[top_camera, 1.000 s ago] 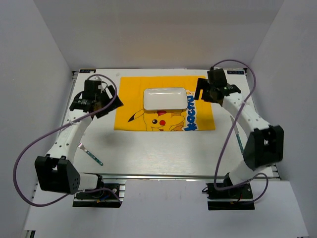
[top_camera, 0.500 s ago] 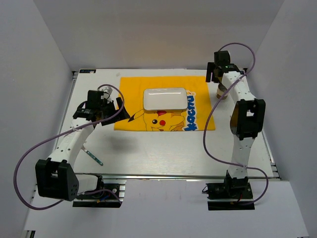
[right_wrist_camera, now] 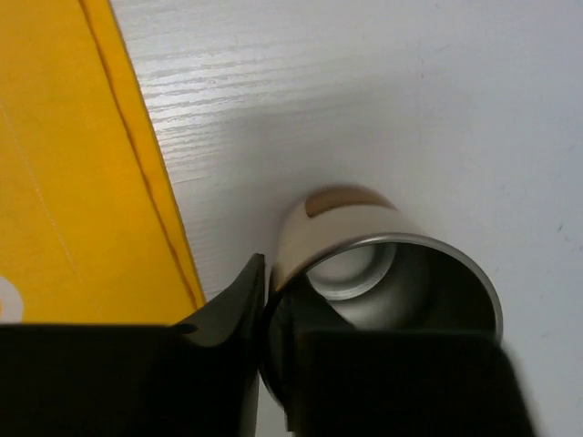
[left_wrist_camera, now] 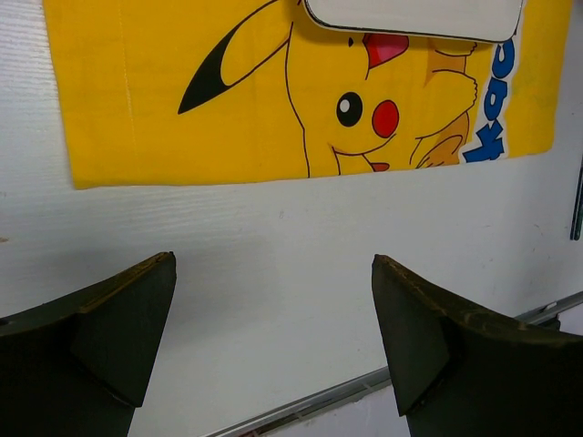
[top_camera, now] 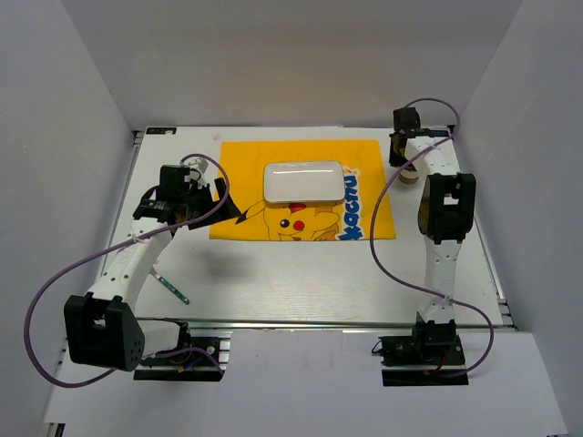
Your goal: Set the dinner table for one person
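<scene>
**Worktop layout, overhead and wrist views.** The white worktop (top_camera: pixel 301 273) filled your cell, with a metal rail (top_camera: pixel 319 322) along its near edge. The yellow cartoon mat (top_camera: pixel 239 173) lay toward the far side. That left a broad bare band between the mat's near hem and the rail, and narrower strips to either flank. A white rounded plate (top_camera: pixel 304 181) sat on the mat's far half, inside all four hems. Your left gripper (left_wrist_camera: pixel 273 337) hung over bare surface just near of the mat's hem, jaws spread wide with nothing between them. Your right gripper (right_wrist_camera: pixel 266 314) pinched the wall of a steel-lined cup (right_wrist_camera: pixel 383 264), which was just off the mat's right hem. A slim utensil (top_camera: pixel 169 283) lay near the left edge.
</scene>
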### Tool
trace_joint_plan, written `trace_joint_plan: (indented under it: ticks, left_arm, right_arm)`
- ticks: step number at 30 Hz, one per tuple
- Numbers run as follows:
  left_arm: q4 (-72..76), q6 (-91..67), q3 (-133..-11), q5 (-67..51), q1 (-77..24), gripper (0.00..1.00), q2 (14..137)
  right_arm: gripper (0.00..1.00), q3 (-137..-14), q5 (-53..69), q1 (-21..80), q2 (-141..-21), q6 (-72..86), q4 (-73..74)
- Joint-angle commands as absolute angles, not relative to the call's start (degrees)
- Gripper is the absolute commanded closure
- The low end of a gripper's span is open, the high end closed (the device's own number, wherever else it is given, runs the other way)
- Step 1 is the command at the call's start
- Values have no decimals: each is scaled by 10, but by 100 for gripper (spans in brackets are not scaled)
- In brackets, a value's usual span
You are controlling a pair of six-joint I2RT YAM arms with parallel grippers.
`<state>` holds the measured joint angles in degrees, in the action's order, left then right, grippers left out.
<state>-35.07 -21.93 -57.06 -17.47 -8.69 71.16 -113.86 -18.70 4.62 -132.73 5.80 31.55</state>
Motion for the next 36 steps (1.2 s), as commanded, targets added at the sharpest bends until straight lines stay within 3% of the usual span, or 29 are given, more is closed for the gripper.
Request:
trace_joint_plan:
  ticks: [1,5,12,23,26,27,28,32,34,36]
  left_arm:
    - [-343,-211,-573,-187,-84,2,700]
    - [-345,-211,-574,-183,-84,2,701]
    - [-345,-214,-572,-168,-84,2,695]
    - [-345,-214,-572,-164,-84,2,691]
    - [-345,-213,-572,-164,-84,2,693]
    - [-345,-214,-572,-164,-84,2,693]
    - [-347,-213,-572,-165,-84,2,693]
    - [-345,-213,-571,-166,-84,2,691]
    - [-345,-213,-570,-164,-84,2,689]
    - [-346,-215,-571,-159,-84,2,691]
  right_arm:
    - [100,-1162,-205,52,-1311,59,289]
    - [100,-1172,-190,66,-1295,49,280]
    - [100,-1308,-119,103,-1352,12,324]
    - [100,-1339,-61,133,-1413,16,274]
    - [83,-1350,-74,140,-1426,24,270]
    - [74,-1349,-77,139,-1429,26,269]
    - [58,-1347,-78,138,-1433,28,267]
    - [32,-1342,-68,139,-1433,42,259]
    - [12,-1342,-48,140,-1419,47,252]
    - [11,-1342,-36,140,-1392,58,240]
